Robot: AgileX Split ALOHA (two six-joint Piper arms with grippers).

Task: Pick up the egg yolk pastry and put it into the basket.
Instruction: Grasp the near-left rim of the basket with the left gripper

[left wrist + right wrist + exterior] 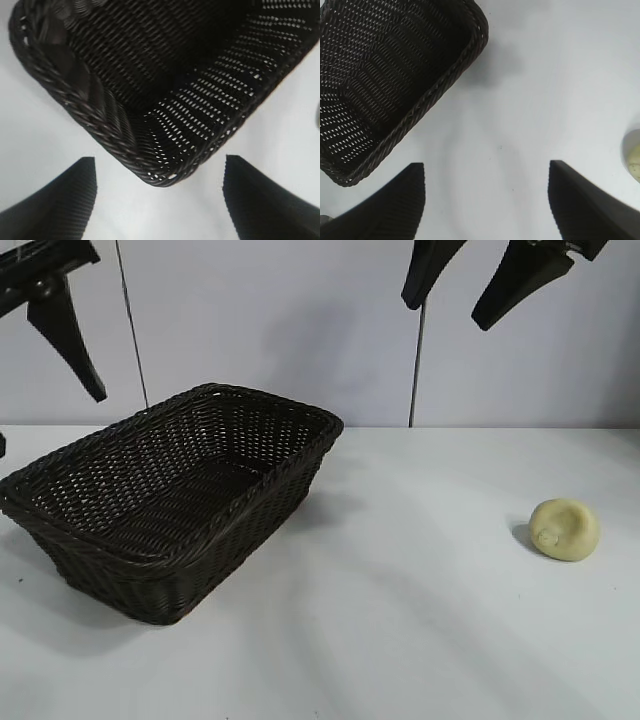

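The egg yolk pastry (565, 529) is a small pale yellow dome with a dimple, lying on the white table at the right. Only its edge shows in the right wrist view (633, 155). The basket (175, 495) is large, dark brown wicker and empty, at the left; it also shows in the left wrist view (150, 90) and the right wrist view (390, 75). My right gripper (447, 302) is open and empty, high above the table, up and left of the pastry. My left gripper (159, 172) is open and empty, high above the basket's corner.
The white table (400, 620) runs from the basket to the pastry and forward to the front edge. A pale wall with two thin vertical lines stands behind.
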